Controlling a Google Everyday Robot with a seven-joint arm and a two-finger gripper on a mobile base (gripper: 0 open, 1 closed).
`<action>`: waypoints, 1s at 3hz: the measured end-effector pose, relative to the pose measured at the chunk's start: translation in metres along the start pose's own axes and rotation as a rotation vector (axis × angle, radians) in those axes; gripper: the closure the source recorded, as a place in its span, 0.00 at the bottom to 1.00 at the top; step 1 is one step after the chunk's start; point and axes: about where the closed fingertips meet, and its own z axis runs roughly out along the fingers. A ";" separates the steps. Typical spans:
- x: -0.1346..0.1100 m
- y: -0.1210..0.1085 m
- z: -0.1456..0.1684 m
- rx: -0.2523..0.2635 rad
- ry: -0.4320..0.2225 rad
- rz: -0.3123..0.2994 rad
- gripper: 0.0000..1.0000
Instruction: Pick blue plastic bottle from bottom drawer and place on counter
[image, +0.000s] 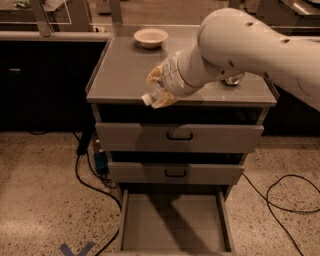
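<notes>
The tan tool (156, 90) at the front edge of the grey bench (125, 65) holds a pale bottle (152, 95) with a white cap (145, 100). A cream bowl (151, 37) sits near the back edge. The bottom drawer (172, 220) is grey, and the floor (40, 190) is speckled brown.

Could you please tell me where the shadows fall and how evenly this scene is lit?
Camera view: dim, warm light; a broad shadow crosses the bottom drawer floor; the recesses under the counter are near black; the hand, holding the blue plastic bottle at the counter's front edge, is well lit.
</notes>
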 end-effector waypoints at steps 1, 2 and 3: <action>0.000 -0.034 0.021 -0.028 -0.033 -0.047 1.00; 0.002 -0.066 0.058 -0.077 -0.069 -0.079 1.00; 0.013 -0.086 0.097 -0.130 -0.097 -0.076 1.00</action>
